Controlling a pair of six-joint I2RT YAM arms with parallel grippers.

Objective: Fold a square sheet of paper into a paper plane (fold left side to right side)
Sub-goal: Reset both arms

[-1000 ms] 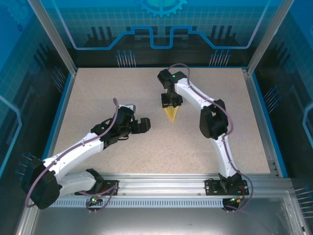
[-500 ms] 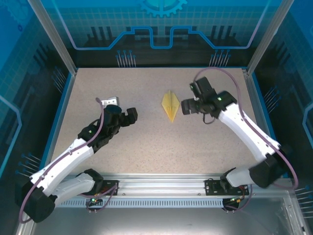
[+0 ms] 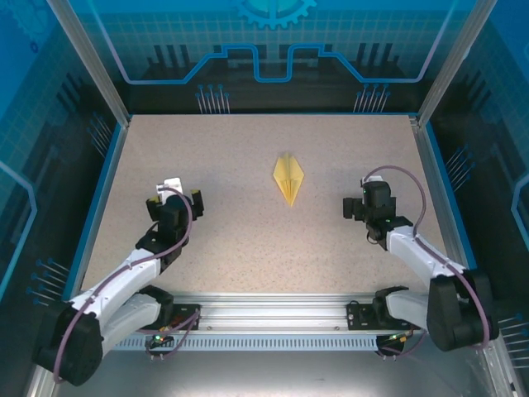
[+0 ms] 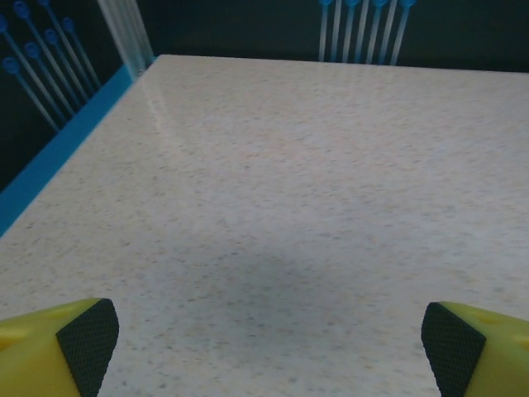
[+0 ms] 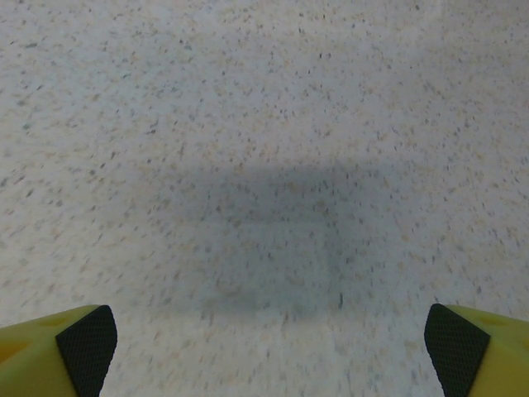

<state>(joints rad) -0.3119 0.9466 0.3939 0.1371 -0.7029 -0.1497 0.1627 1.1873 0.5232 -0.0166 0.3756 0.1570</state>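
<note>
The paper plane (image 3: 288, 178), a small yellow dart with a centre crease and its tip pointing toward the near edge, lies flat on the speckled table (image 3: 248, 248) a little behind centre. Nothing touches it. My left gripper (image 3: 175, 197) is drawn back to the near left, well apart from the plane. In the left wrist view it (image 4: 269, 351) is open over bare tabletop, its yellow fingers (image 4: 50, 347) spread wide. My right gripper (image 3: 362, 205) sits at the near right, also away from the plane. In the right wrist view it (image 5: 269, 351) is open, with nothing between its pads (image 5: 87, 343).
A blue rim (image 3: 99, 194) borders the table on the left, and another runs along the right side (image 3: 453, 198). Metal frame posts (image 3: 87, 62) rise at the back corners. The aluminium rail (image 3: 273, 310) that carries both arm bases runs along the near edge.
My right gripper opened, let go of the paper plane and pulled back to the near right. The left arm drew back to the near left. The plane stays on the table.
</note>
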